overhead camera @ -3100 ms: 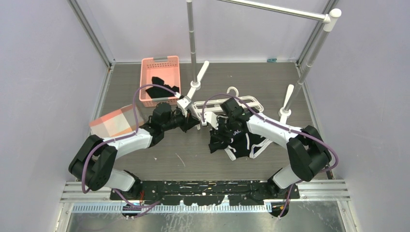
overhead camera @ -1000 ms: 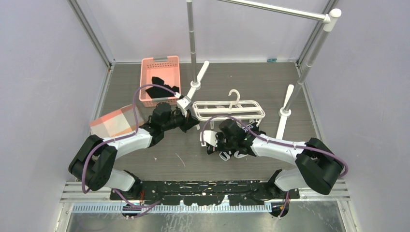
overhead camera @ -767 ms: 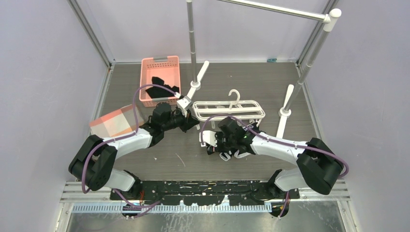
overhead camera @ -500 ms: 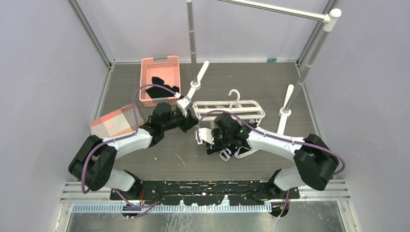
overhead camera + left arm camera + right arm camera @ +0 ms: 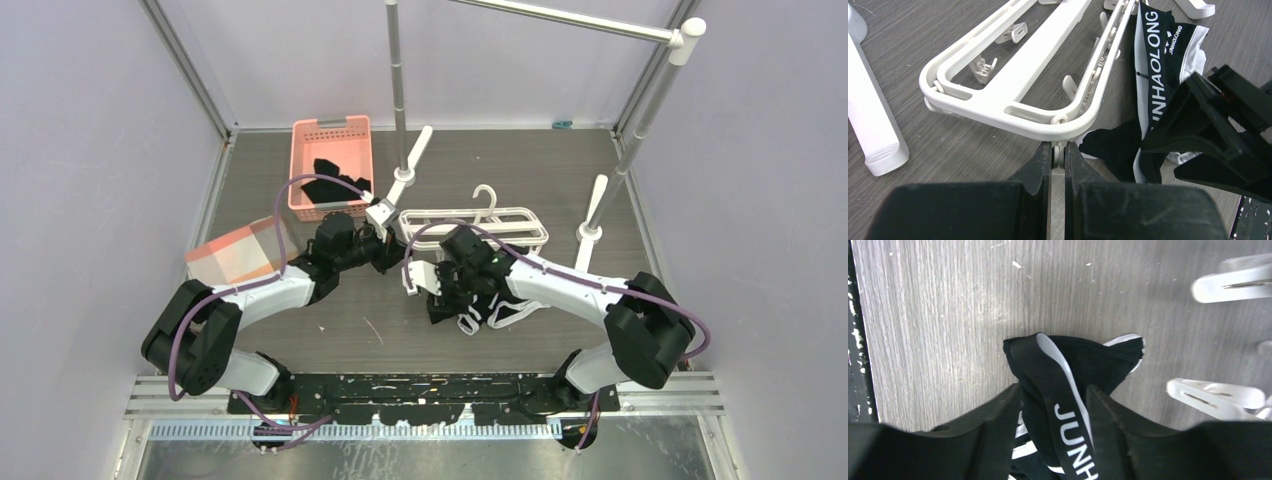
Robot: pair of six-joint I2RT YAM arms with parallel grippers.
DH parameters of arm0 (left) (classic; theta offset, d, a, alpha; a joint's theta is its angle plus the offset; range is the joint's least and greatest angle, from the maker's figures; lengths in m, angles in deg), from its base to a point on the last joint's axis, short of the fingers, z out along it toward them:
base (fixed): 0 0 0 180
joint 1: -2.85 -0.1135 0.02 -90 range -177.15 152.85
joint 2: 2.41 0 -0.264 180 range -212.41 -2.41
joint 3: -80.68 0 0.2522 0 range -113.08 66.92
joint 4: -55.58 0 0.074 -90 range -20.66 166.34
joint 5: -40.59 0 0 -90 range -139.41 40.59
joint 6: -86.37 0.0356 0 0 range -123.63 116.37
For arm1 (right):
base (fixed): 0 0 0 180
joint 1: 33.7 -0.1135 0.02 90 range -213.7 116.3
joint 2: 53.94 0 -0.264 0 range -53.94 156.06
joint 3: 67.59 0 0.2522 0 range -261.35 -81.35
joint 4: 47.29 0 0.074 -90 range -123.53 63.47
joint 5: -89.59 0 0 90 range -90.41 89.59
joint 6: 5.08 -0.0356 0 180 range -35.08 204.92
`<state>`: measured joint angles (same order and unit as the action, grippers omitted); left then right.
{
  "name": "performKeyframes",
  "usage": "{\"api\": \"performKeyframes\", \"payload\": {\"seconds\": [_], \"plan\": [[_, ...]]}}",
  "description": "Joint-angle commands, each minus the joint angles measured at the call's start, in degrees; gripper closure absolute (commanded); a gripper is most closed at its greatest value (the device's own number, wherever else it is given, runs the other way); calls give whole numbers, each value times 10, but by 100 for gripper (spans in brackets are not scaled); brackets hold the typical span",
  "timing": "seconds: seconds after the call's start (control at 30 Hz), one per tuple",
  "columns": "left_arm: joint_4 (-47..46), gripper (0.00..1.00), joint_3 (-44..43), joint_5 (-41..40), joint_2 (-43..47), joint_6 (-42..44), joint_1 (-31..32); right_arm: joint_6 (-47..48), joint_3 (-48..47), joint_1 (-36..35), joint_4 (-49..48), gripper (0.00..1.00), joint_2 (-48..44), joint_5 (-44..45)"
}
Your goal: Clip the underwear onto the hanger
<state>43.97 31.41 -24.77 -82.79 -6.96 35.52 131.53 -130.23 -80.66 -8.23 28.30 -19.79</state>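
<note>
The hanger, a white frame with clips, is held up off the table by my left gripper. My left gripper is at its left corner. In the left wrist view the left gripper is shut on a small white clip under the hanger's rounded corner. The underwear lies bunched just in front of the hanger, under my right arm, with its lettering showing. My right gripper is open over a raised fold of waistband. Its jaws stand fairly wide, and the fabric fills the gap.
A pink basket with black garments stands at the back left. A pale red box sits left of my left arm. The grey rail stand's post and white feet flank the hanger. Clips hang from the hanger.
My right gripper has moved a little toward the front, dragging the underwear's waistband along, and its jaws have widened. The left arm has stayed still.
</note>
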Motion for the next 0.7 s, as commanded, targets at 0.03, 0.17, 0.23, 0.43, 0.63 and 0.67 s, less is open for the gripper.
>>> {"api": "performKeyframes", "payload": {"seconds": [0.03,0.17,0.23,0.43,0.63,0.67], "plan": [[-29,100,-9,-5,22,10,1,27,-62,27,15,36,-16,-39],[-28,100,-10,-7,23,12,1,41,-95,44,59,34,18,-54],[-28,100,-10,-6,22,13,1,46,-108,50,80,34,36,-69],[-24,100,-10,-8,24,15,1,54,-124,65,101,34,75,-96],[-21,100,-11,-9,24,17,1,56,-138,77,123,34,99,-110],[-21,100,-11,-9,25,17,1,58,-140,78,128,34,101,-113]]}}
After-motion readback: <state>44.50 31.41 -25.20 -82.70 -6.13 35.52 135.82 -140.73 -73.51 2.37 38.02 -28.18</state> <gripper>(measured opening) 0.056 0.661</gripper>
